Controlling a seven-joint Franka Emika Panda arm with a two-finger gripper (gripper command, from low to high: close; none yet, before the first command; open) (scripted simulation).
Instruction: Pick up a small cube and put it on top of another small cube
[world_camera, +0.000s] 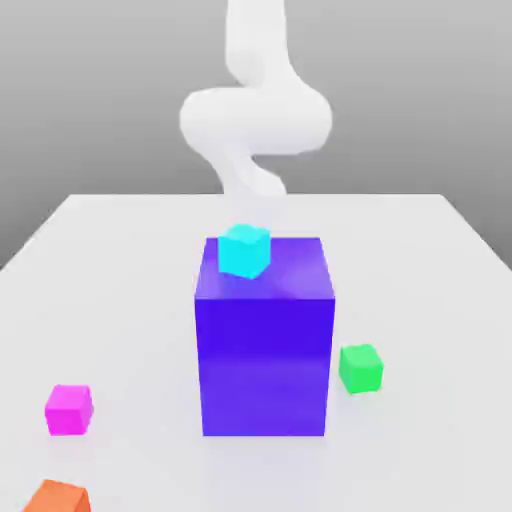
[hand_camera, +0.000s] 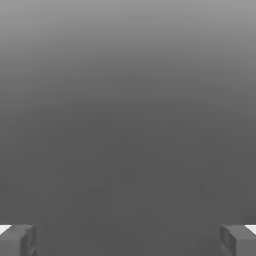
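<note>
Magenta cube (world_camera: 69, 409) unlifted on worktop (world_camera: 130, 300), well apart from claw (hand_camera: 128, 240), fingers spread, empty; green cube (world_camera: 360, 368) bare, stacking undone.

The small magenta cube (world_camera: 69, 409) sits flat on the white surface (world_camera: 120, 300) toward the exterior view's left, well apart from the equally small green cube (world_camera: 360, 368), which rests upright on the same surface toward the exterior view's right.
</note>
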